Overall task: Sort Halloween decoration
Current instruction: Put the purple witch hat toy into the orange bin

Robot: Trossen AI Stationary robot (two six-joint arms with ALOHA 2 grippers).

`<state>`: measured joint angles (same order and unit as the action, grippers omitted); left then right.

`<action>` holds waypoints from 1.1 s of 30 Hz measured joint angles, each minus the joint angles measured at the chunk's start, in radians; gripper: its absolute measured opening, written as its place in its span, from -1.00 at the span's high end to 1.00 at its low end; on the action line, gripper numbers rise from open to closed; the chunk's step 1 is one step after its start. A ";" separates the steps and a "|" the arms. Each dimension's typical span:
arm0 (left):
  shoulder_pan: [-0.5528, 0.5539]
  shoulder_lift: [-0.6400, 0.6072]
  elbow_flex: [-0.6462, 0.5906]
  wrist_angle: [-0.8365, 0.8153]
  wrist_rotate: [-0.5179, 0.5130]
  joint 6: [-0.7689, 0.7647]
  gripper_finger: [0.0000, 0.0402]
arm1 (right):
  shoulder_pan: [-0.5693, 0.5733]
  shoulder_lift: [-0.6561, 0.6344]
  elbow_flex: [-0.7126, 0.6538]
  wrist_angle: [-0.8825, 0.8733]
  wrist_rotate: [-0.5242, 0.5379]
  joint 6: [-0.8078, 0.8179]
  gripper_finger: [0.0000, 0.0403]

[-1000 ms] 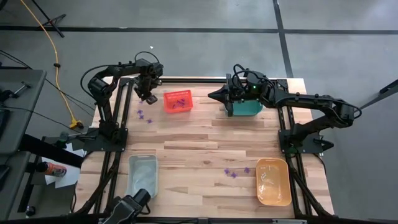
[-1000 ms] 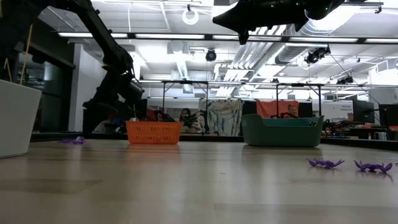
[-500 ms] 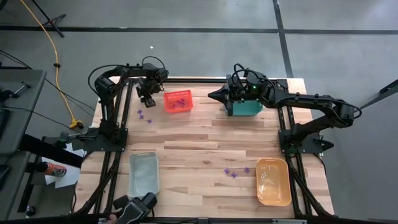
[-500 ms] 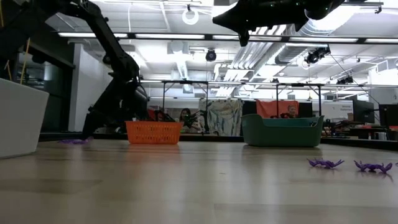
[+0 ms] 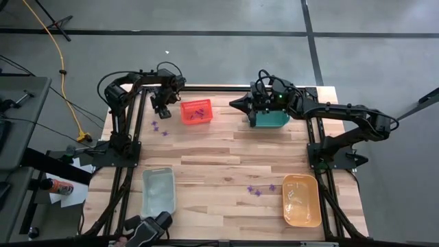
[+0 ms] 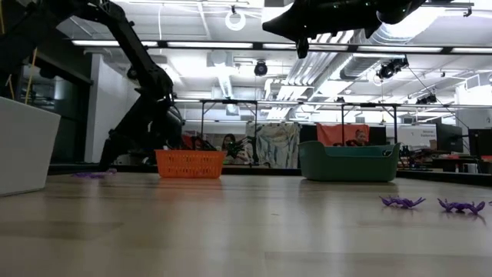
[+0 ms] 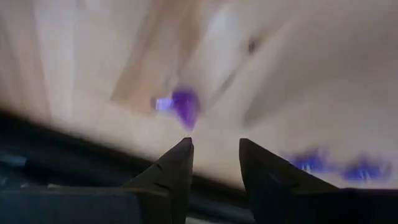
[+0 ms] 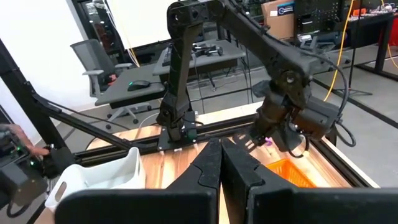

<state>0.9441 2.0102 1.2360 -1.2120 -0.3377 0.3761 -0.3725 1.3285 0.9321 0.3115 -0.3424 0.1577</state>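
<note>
Tiny purple Halloween decorations lie on the wooden table: three [image 5: 155, 124] [image 5: 164, 132] at the far left beside the red bin [image 5: 196, 112], which holds more of them, and three [image 5: 259, 192] toward the near right. My left gripper [image 7: 214, 146] points steeply down just left of the red bin, open, with nothing between its fingers. One blurred purple trinket [image 7: 183, 106] lies on the wood just beyond one fingertip, two others [image 7: 336, 165] off to the side. My right gripper [image 8: 219, 149] hangs shut and level, high above the table beside the green bin [image 5: 273, 120].
A white bin [image 5: 158, 192] stands at the near left and an orange bin [image 5: 302, 199] at the near right. The arms' black frame rails run along the table's left and right edges. Bare wood lies between the bins in the table's middle [image 5: 226, 158].
My left gripper has sunk toward the table at the far left, just left of the red bin, tipping and rolling as it came down over the purple trinkets there. The near-left bin has shifted slightly; the trinkets and other bins have not moved.
</note>
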 joint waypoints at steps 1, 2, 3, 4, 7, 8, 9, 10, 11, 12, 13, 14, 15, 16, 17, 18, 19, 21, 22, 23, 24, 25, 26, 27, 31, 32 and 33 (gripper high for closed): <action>0.003 0.000 0.017 -0.033 0.000 -0.002 0.42 | 0.000 0.000 0.000 0.000 0.000 0.000 1.00; 0.006 -0.001 0.037 -0.061 0.000 -0.008 0.43 | 0.000 0.000 0.000 0.000 0.000 0.000 1.00; 0.011 -0.001 0.062 -0.087 0.001 -0.017 0.44 | 0.000 0.000 0.000 0.000 0.000 -0.001 1.00; 0.017 -0.001 0.090 -0.112 0.010 -0.025 0.45 | 0.000 0.000 0.000 0.000 0.000 -0.004 1.00; 0.042 -0.002 0.173 -0.130 0.041 -0.066 0.46 | 0.000 0.000 0.000 0.000 0.000 -0.007 1.00; 0.050 -0.002 0.194 -0.124 0.058 -0.081 0.46 | 0.000 0.000 0.000 0.000 0.000 -0.008 1.00; 0.057 -0.002 0.211 -0.120 0.075 -0.086 0.46 | 0.000 0.000 0.000 0.000 0.000 -0.008 1.00; 0.062 -0.002 0.220 -0.117 0.085 -0.086 0.46 | 0.000 0.000 0.000 0.000 0.000 -0.008 1.00; 0.066 -0.002 0.224 -0.115 0.088 -0.086 0.46 | 0.000 0.000 0.000 0.000 0.000 -0.007 1.00; 0.067 -0.002 0.224 -0.114 0.089 -0.086 0.46 | 0.000 0.000 0.000 0.000 0.000 -0.002 1.00; 0.066 -0.002 0.221 -0.111 0.089 -0.086 0.46 | 0.000 0.000 0.000 0.000 -0.001 0.000 1.00; 0.066 -0.002 0.215 -0.102 0.090 -0.092 0.46 | 0.000 0.000 0.000 0.000 -0.001 -0.001 1.00; 0.065 -0.002 0.205 -0.092 0.090 -0.111 0.46 | 0.000 0.000 0.000 0.000 -0.001 -0.001 1.00; 0.065 -0.002 0.192 -0.077 0.091 -0.138 0.46 | 0.000 0.000 0.000 0.000 -0.001 -0.001 1.00; 0.066 -0.002 0.179 -0.060 0.093 -0.163 0.46 | 0.000 0.000 0.000 0.000 0.000 -0.002 1.00; 0.068 -0.002 0.168 -0.044 0.098 -0.180 0.46 | 0.000 0.000 0.000 0.000 -0.001 -0.003 1.00; 0.069 -0.002 0.158 -0.034 0.101 -0.193 0.46 | 0.000 0.000 0.000 0.000 -0.001 -0.005 1.00; 0.072 -0.002 0.141 -0.019 0.102 -0.234 0.46 | 0.000 0.000 0.000 0.000 0.000 -0.008 1.00; 0.074 -0.002 0.133 -0.011 0.106 -0.253 0.46 | 0.000 0.000 0.000 0.000 -0.001 -0.008 1.00; 0.078 -0.002 0.126 -0.007 0.116 -0.267 0.46 | 0.000 0.000 0.000 0.000 -0.001 -0.008 1.00; 0.080 -0.002 0.119 -0.004 0.128 -0.274 0.46 | 0.000 0.000 0.000 0.000 -0.001 -0.008 1.00; 0.083 -0.002 0.111 -0.001 0.132 -0.284 0.46 | 0.000 0.000 0.000 0.000 0.000 -0.008 1.00; 0.084 -0.002 0.102 0.002 0.142 -0.292 0.46 | 0.000 0.000 0.000 0.000 -0.001 -0.008 1.00; 0.086 -0.002 0.097 0.003 0.144 -0.295 0.46 | 0.000 0.000 0.000 0.000 -0.001 -0.008 1.00; 0.091 -0.002 0.067 0.034 0.141 -0.315 0.46 | 0.000 0.000 0.000 -0.001 -0.001 -0.009 1.00; 0.091 -0.002 0.067 0.037 0.134 -0.321 0.46 | 0.000 0.000 0.000 -0.001 -0.001 -0.009 1.00; 0.091 -0.002 0.067 0.041 0.131 -0.321 0.46 | 0.000 0.000 0.000 -0.001 -0.001 -0.009 1.00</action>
<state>1.0349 2.0085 1.3030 -1.1705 -0.2071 0.0549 -0.3725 1.3285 0.9319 0.3109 -0.3431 0.1492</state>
